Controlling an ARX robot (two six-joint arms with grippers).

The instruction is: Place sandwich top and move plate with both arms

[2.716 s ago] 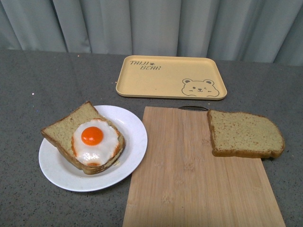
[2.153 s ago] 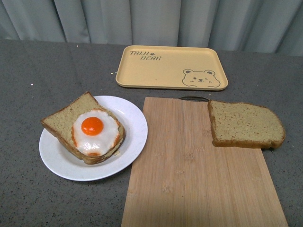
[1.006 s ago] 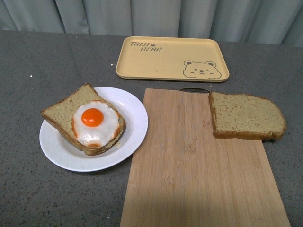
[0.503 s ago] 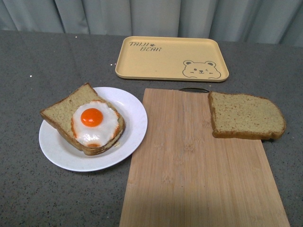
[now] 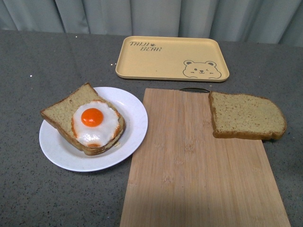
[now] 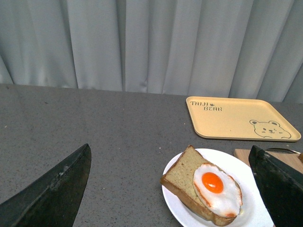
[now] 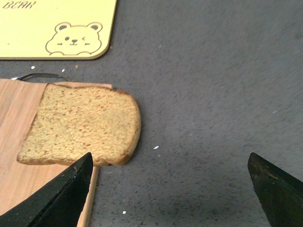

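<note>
A plain slice of bread, the sandwich top [image 5: 246, 122], lies flat on the far right corner of a wooden cutting board [image 5: 189, 170], its rounded end hanging over the board's edge above the grey bench [image 5: 38, 189]. To the left sits the white plate [image 5: 135, 118], its rim meeting the board's left edge. It carries a second slice [image 5: 59, 116] topped with a fried egg [image 5: 94, 125]. A yellow tray [image 5: 165, 59] with a bear drawing rests behind the board, in front of a pale curtain [image 5: 151, 16].

In the wrist views, the left gripper [image 6: 169, 147] has its jaws spread wide, facing the plate. The right gripper [image 7: 170, 154] is spread just as wide – bare bench between its jaws and the sandwich top just beside one of them.
</note>
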